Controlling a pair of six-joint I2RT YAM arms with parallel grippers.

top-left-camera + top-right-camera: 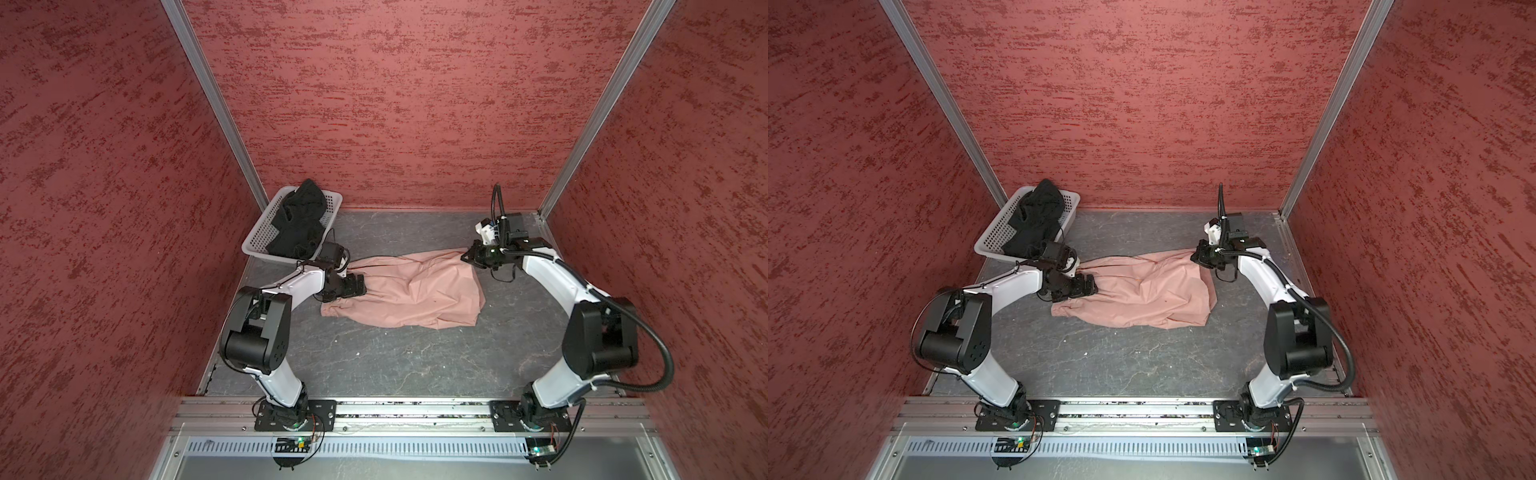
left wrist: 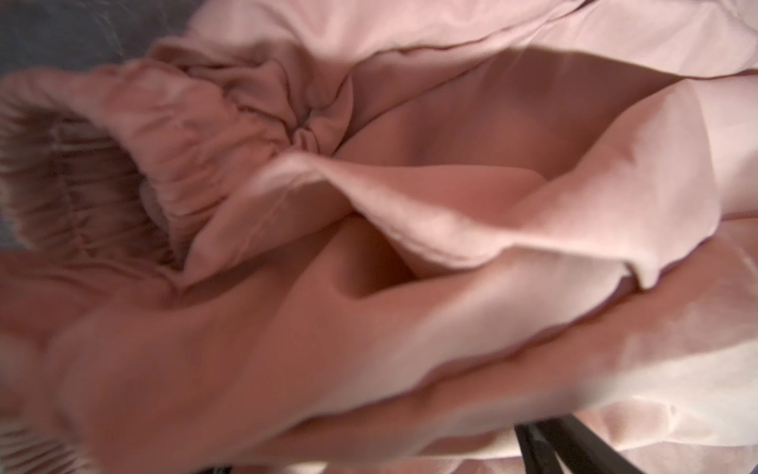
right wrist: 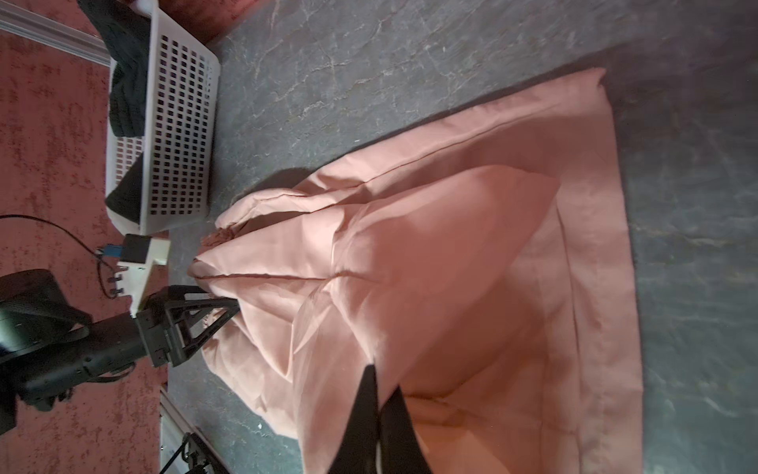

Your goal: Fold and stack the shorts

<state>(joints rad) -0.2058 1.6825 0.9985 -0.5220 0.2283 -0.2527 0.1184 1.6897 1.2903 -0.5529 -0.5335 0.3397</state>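
Pink shorts [image 1: 415, 291] are noted lying rumpled on the grey table [image 1: 395, 365] between the arms in both top views, and black shorts [image 1: 301, 222] are heaped in the white basket [image 1: 259, 235] at the far left corner. Left gripper [image 1: 360, 286] is set low at the gathered waistband end, with its jaws spread wide. Right gripper [image 1: 466, 257] is placed at the far right corner of the pink cloth, fingers nearly together with a thin gap; cloth is pinched between them.

No legible text or labels anywhere.
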